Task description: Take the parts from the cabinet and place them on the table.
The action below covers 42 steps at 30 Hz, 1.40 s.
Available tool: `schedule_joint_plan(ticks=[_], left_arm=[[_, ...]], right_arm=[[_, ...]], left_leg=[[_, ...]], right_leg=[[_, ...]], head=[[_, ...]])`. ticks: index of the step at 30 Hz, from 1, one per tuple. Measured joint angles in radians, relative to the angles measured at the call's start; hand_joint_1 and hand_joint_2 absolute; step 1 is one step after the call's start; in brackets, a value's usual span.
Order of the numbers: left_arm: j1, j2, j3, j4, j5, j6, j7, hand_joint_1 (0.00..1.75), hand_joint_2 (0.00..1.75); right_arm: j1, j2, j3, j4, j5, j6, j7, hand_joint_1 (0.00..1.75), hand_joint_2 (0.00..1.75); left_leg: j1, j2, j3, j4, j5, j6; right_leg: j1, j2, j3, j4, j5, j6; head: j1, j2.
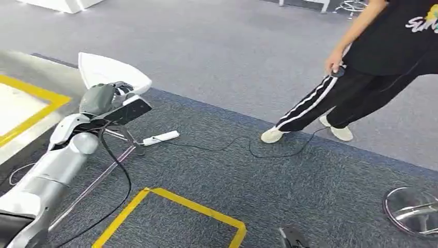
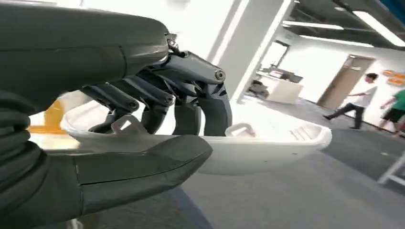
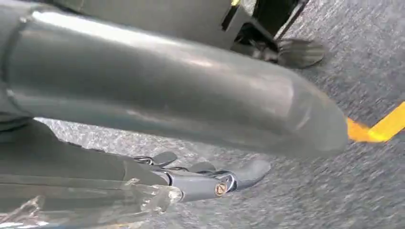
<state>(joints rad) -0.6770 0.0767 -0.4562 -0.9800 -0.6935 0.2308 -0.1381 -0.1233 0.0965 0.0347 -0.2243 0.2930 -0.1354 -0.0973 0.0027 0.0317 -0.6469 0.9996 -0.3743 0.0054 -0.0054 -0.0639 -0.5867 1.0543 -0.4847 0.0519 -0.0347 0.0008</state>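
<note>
L hand [image 2: 157,129] grips the white plastic part [image 2: 267,148] by its rim, fingers inside, thumb under; part's long axis runs out past the fingertips. R hand [image 3: 200,179] hangs over carpet, fingers straight, holding nothing.

A big indoor room for testing robots, like a lab in an office building.

The floor is grey carpet [image 1: 248,62] with yellow tape [image 1: 196,206] stuck on it in square shapes, and more yellow tape lines off to one side. A white power strip [image 1: 161,137] lies on the carpet with a black cable [image 1: 217,147] running away from it. A person [image 1: 372,57] in black clothes and pale shoes stands close by. A round shiny metal stool base [image 1: 410,209] sits at the edge. In the left wrist view there are long ceiling lights [image 2: 377,19], white walls, a brown door [image 2: 345,81], a white desk [image 2: 282,88] far back, and people walking [image 2: 356,102].
</note>
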Motion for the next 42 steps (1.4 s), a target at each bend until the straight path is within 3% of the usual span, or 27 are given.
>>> schedule_joint_plan(ticks=[1,3,4,5,7,8,9,10,12,14,16,17,19,20,22,23,24,25,29,31,32,34,35,37,39,40,42], left_arm=[[-0.002,0.001,0.000,0.000,0.000,0.002,0.000,1.57,1.75],[-0.001,-0.004,0.000,0.000,-0.002,0.003,0.000,1.57,1.75],[0.002,-0.005,0.000,0.000,-0.005,0.004,0.000,1.57,1.75],[0.005,-0.004,0.000,0.000,-0.006,0.004,0.000,1.57,1.75],[0.008,-0.004,0.000,0.000,-0.006,0.005,0.000,1.57,1.75],[0.007,-0.004,0.000,0.000,-0.006,0.005,0.000,1.57,1.75],[0.007,-0.004,0.000,0.000,-0.006,0.006,0.000,1.57,1.75],[0.006,-0.003,0.000,0.000,-0.006,0.008,0.000,1.57,1.75],[0.008,-0.003,0.000,-0.001,-0.006,0.009,0.000,1.57,1.75],[0.010,0.005,0.001,-0.001,-0.006,0.009,0.000,1.57,1.75],[0.010,0.009,0.002,-0.001,-0.006,0.010,0.000,1.57,1.75],[0.006,0.008,0.002,-0.001,-0.006,0.011,0.000,1.57,1.75],[0.008,0.006,0.002,-0.001,-0.006,0.010,0.000,1.57,1.75],[0.010,0.006,0.002,-0.001,-0.006,0.010,0.000,1.57,1.75],[0.012,0.008,0.002,-0.001,-0.006,0.010,0.000,1.57,1.75],[0.010,0.007,0.002,-0.001,-0.006,0.010,0.000,1.57,1.75],[0.007,0.007,0.002,-0.001,-0.006,0.010,0.000,1.57,1.75],[0.002,0.006,0.002,-0.002,-0.006,0.010,0.000,1.57,1.75],[0.000,0.008,0.002,-0.003,-0.006,0.010,0.000,1.57,1.75],[-0.002,0.006,0.002,-0.005,-0.006,0.009,0.000,1.57,1.75],[-0.003,0.007,0.002,-0.005,-0.006,0.009,0.000,1.57,1.75],[0.000,0.002,0.002,-0.005,-0.006,0.009,0.000,1.57,1.75],[0.004,0.002,0.002,-0.005,-0.006,0.008,0.000,1.57,1.75],[0.007,0.002,0.002,-0.005,-0.006,0.008,0.000,1.57,1.75],[0.006,0.001,0.002,-0.005,-0.006,0.008,0.000,1.57,1.75],[0.005,0.001,0.002,-0.005,-0.006,0.008,0.000,1.57,1.75],[0.003,0.002,0.002,-0.005,-0.006,0.007,0.000,1.57,1.75]], right_arm=[[0.001,0.000,0.000,0.000,0.000,0.000,0.000,0.00,0.00],[0.007,0.000,-0.001,0.000,0.002,0.000,0.001,0.00,0.00],[0.009,0.000,-0.002,0.000,0.002,0.000,0.001,0.00,0.00],[0.009,0.000,-0.003,0.000,0.003,0.000,0.000,0.00,0.00],[0.006,0.000,-0.005,0.000,0.003,0.000,0.000,0.00,0.00],[0.004,0.000,-0.006,0.000,0.004,0.000,0.000,0.00,0.00],[0.004,0.000,-0.006,0.000,0.004,0.000,0.000,0.00,0.00],[0.004,0.000,-0.006,0.000,0.004,0.000,0.000,0.00,0.00],[0.004,0.000,-0.006,0.001,0.004,0.001,0.002,0.00,0.00],[0.004,0.000,-0.006,0.001,0.004,0.001,0.001,0.00,0.00],[-0.003,0.002,-0.007,0.000,0.006,0.001,0.000,0.00,0.00],[-0.003,0.002,-0.007,0.000,0.006,0.001,0.000,0.00,0.00],[0.003,0.002,-0.007,0.001,0.007,0.002,0.000,0.00,0.00],[0.006,0.002,-0.007,0.001,0.007,0.002,0.001,0.00,0.00],[0.005,0.002,-0.007,0.001,0.007,0.002,0.001,0.00,0.00],[0.003,0.002,-0.007,0.001,0.007,0.002,0.000,0.00,0.00],[0.002,0.002,-0.007,0.001,0.007,0.002,0.000,0.00,0.00],[0.002,0.002,-0.007,0.001,0.007,0.002,0.000,0.00,0.00],[0.000,0.002,-0.008,0.001,0.006,0.002,0.001,0.00,0.00],[-0.002,0.002,-0.008,0.000,0.006,0.002,0.000,0.00,0.00],[-0.001,0.002,-0.008,0.000,0.006,0.002,0.000,0.00,0.00],[0.007,0.002,-0.008,0.001,0.006,0.002,0.002,0.00,0.00],[0.009,0.002,-0.008,0.001,0.006,0.002,0.002,0.00,0.00],[0.007,0.002,-0.008,0.001,0.006,0.002,0.001,0.00,0.00],[0.004,0.002,-0.008,0.001,0.006,0.002,0.001,0.00,0.00],[0.004,0.002,-0.008,0.001,0.006,0.002,0.001,0.00,0.00],[0.004,0.002,-0.008,0.001,0.007,0.002,0.002,0.00,0.00]], left_leg=[[0.001,-0.013,0.001,0.000,-0.001,0.007],[0.000,-0.042,0.000,0.000,-0.001,0.013],[-0.001,-0.061,0.001,0.000,-0.001,0.013],[-0.001,-0.079,0.001,0.000,-0.001,0.013],[-0.001,-0.111,0.004,0.001,-0.001,0.013],[0.001,-0.126,0.006,0.002,-0.002,0.011],[0.003,-0.139,0.006,0.002,-0.003,0.005],[-0.002,-0.153,-0.001,0.009,-0.002,-0.002],[0.008,-0.173,-0.007,0.001,0.006,-0.016],[0.012,-0.193,-0.008,-0.003,0.010,-0.031],[0.000,-0.090,-0.031,0.046,-0.032,-0.036],[0.000,-0.063,-0.065,0.120,-0.070,-0.039],[0.002,-0.045,-0.134,0.262,-0.121,-0.041],[0.002,-0.045,-0.148,0.286,-0.118,-0.042],[0.001,-0.041,-0.112,0.210,-0.056,-0.039],[-0.002,-0.023,-0.067,0.126,-0.013,-0.034],[-0.009,0.027,-0.019,0.043,0.017,-0.026],[-0.022,0.074,0.005,-0.002,0.007,-0.025],[-0.021,0.013,0.002,-0.014,0.006,0.002],[-0.007,-0.010,0.009,-0.018,0.008,0.010],[-0.006,-0.022,0.008,-0.018,0.010,0.015],[-0.005,-0.054,0.008,-0.018,0.011,0.018],[-0.005,-0.072,0.008,-0.018,0.011,0.018],[-0.004,-0.102,0.009,-0.016,0.011,0.017],[0.000,-0.131,0.010,-0.013,0.011,0.010],[-0.003,-0.144,0.006,-0.008,0.009,0.003],[0.000,-0.165,-0.007,-0.005,0.014,-0.008]], right_leg=[[-0.001,0.036,-0.028,0.063,-0.034,0.001],[0.000,0.058,-0.112,0.227,-0.100,0.002],[0.000,0.061,-0.150,0.288,-0.114,0.002],[0.000,0.061,-0.163,0.294,-0.100,0.000],[-0.001,0.067,-0.121,0.176,-0.013,-0.006],[-0.003,0.085,-0.081,0.085,0.036,-0.007],[-0.009,0.131,-0.050,0.006,0.060,-0.008],[-0.017,0.154,-0.029,-0.020,0.046,-0.008],[-0.006,0.135,-0.029,-0.012,0.046,-0.012],[-0.009,0.117,-0.024,-0.020,0.052,-0.028],[-0.009,0.095,-0.019,-0.031,0.056,-0.039],[-0.007,0.085,-0.019,-0.031,0.057,-0.041],[-0.006,0.060,-0.018,-0.031,0.055,-0.043],[-0.006,0.046,-0.018,-0.030,0.054,-0.045],[-0.004,0.019,-0.016,-0.030,0.051,-0.043],[-0.004,0.006,-0.013,-0.030,0.049,-0.042],[-0.002,-0.005,-0.008,-0.031,0.047,-0.038],[0.007,-0.016,-0.007,-0.028,0.041,-0.032],[0.013,-0.072,0.008,-0.033,0.028,-0.014],[0.005,0.008,-0.013,0.016,-0.004,-0.003],[0.004,0.037,-0.046,0.084,-0.039,0.000],[0.004,0.057,-0.133,0.256,-0.105,0.004],[0.004,0.059,-0.159,0.292,-0.105,0.004],[0.003,0.062,-0.140,0.224,-0.042,0.002],[-0.002,0.098,-0.059,0.040,0.054,0.000],[-0.009,0.155,-0.036,-0.013,0.054,0.000],[-0.008,0.137,-0.023,-0.021,0.050,-0.009]], head=[[0.002,0.000],[0.005,0.000],[0.006,0.000],[0.005,0.000],[0.005,0.000],[0.006,0.000],[0.006,0.000],[0.004,0.000],[0.005,0.000],[0.004,0.000],[-0.009,0.000],[-0.010,0.000],[-0.011,0.000],[-0.011,0.000],[-0.011,0.000],[-0.011,0.000],[-0.011,0.000],[-0.012,0.000],[-0.011,0.000],[-0.002,0.000],[0.002,0.000],[0.005,0.000],[0.005,0.000],[0.006,0.000],[0.006,0.000],[0.006,0.000],[0.005,0.000]])
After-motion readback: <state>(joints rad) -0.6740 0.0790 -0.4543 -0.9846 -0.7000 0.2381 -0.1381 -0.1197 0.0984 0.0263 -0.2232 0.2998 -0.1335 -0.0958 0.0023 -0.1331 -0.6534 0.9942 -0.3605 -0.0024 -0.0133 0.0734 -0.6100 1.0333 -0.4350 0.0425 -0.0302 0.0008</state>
